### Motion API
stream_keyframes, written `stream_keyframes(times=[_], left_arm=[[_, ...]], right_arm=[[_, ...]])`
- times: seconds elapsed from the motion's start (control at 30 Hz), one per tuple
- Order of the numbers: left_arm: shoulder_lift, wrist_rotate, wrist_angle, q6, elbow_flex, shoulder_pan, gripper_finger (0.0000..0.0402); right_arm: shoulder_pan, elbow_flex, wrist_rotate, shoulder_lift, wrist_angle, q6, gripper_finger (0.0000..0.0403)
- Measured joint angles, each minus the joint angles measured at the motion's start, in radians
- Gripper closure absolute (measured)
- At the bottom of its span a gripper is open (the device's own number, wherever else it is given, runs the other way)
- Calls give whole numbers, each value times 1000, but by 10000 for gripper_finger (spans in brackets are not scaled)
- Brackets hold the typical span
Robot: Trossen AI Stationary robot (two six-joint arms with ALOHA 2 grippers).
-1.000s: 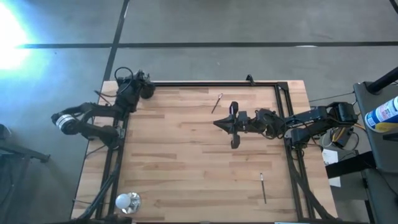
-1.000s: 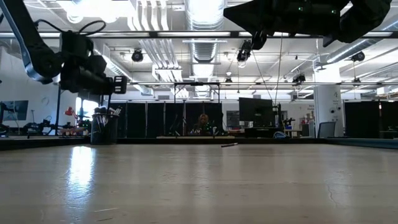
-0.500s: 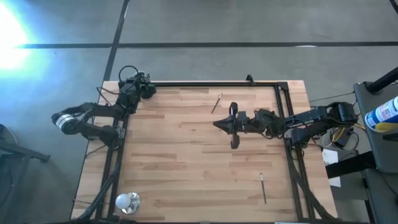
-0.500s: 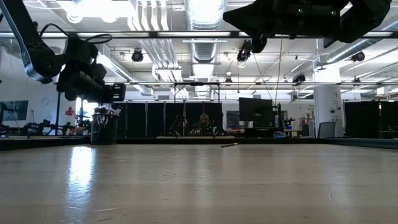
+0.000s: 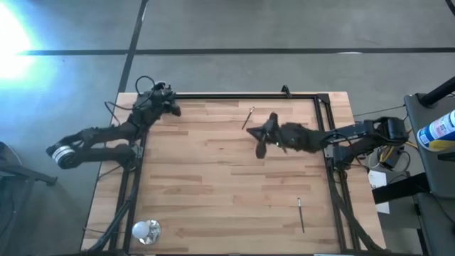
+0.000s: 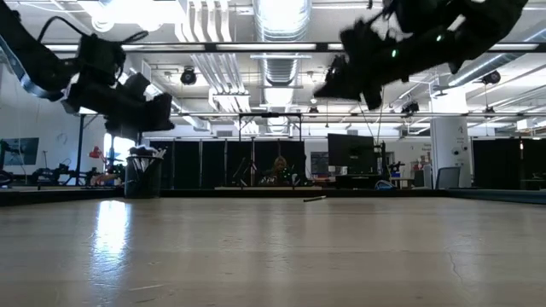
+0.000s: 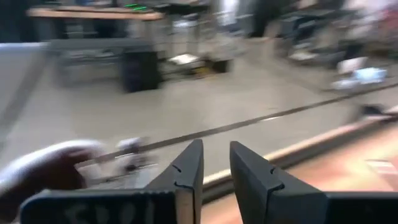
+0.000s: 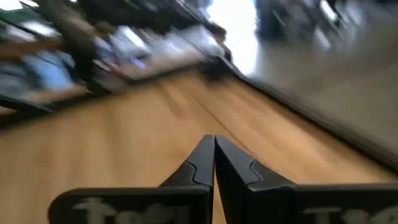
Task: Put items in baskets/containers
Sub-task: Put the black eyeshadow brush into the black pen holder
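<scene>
From above, my left gripper (image 5: 170, 108) hangs at the far-left corner of the wooden table (image 5: 213, 185), over the spot where the black cup stands, hidden beneath it. My right gripper (image 5: 261, 136) hovers mid-table, just short of a makeup brush (image 5: 248, 117) lying near the far edge. A second brush (image 5: 301, 213) lies well apart, toward the near right corner, and a shiny round object (image 5: 146, 230) sits at the near left corner.

At table height, the black cup (image 6: 142, 175) stands upright at the far left with brush handles sticking out of its top, my left gripper (image 6: 158, 113) just above it. The far brush (image 6: 314, 199) lies flat on the table (image 6: 273, 256). My right gripper (image 6: 328, 85) rides high over the middle.

Through my left wrist camera, my fingers (image 7: 186, 177) stand a narrow gap apart with nothing between them; everything beyond is smeared.

Through my right wrist camera, my fingers (image 8: 202, 165) are pressed together, empty, over bare wood planks (image 8: 124, 143).
</scene>
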Motion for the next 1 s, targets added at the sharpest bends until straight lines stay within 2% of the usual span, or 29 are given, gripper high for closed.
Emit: stream_keyframes(times=[0.1, 0.27, 0.4, 0.53, 0.83, 1.0], left_arm=[[-63, 78, 2, -35, -25, -63, 347], [-122, 80, 9, -47, -77, -227, 381], [-125, 14, 21, -48, -114, -363, 398], [-111, -36, 63, -32, -131, -478, 401], [-111, -1, 114, -19, -117, -540, 401], [-109, 9, 113, -21, -117, -540, 401]], right_arm=[[-97, 23, 14, 3, -195, 124, 394], [-262, 50, 8, 45, -350, 283, 394], [-369, 120, -70, 130, -446, 344, 392], [-421, 245, -102, 253, -582, 376, 372], [-493, 579, -104, 521, -912, 456, 292], [-500, 705, -99, 610, -967, 501, 262]])
